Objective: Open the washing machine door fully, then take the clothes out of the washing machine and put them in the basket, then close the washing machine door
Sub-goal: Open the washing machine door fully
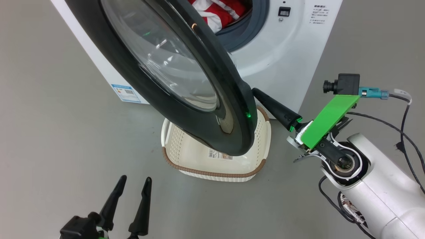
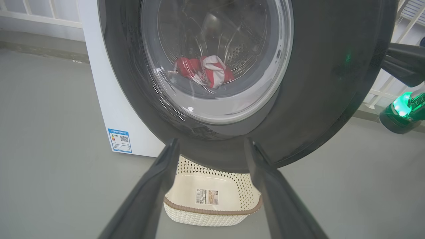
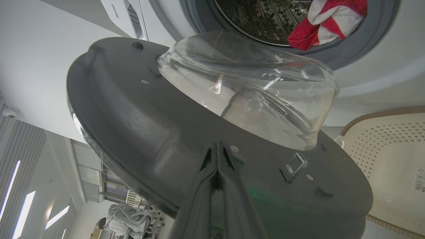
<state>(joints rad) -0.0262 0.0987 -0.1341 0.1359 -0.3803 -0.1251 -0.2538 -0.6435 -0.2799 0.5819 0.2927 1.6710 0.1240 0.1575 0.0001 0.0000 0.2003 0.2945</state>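
The washing machine door (image 1: 186, 76) stands part open, its black rim and glass bowl swung out over the basket (image 1: 212, 173). My right gripper (image 1: 257, 93) is shut, empty, its tip against the door's inner face (image 3: 132, 109) beside the glass bowl (image 3: 252, 89). My left gripper (image 1: 135, 178) is open and low, in front of the door and apart from it. Red and white clothes (image 1: 219, 11) lie in the drum of the white washing machine (image 1: 285, 56). In the left wrist view the clothes (image 2: 206, 71) show through the glass, with the basket (image 2: 212, 211) below.
Bare grey floor (image 1: 49, 139) surrounds the machine and basket. A blue label (image 1: 125, 93) is stuck low on the machine's side. My right forearm (image 1: 382, 186) with its green plate and cables reaches in from the lower right.
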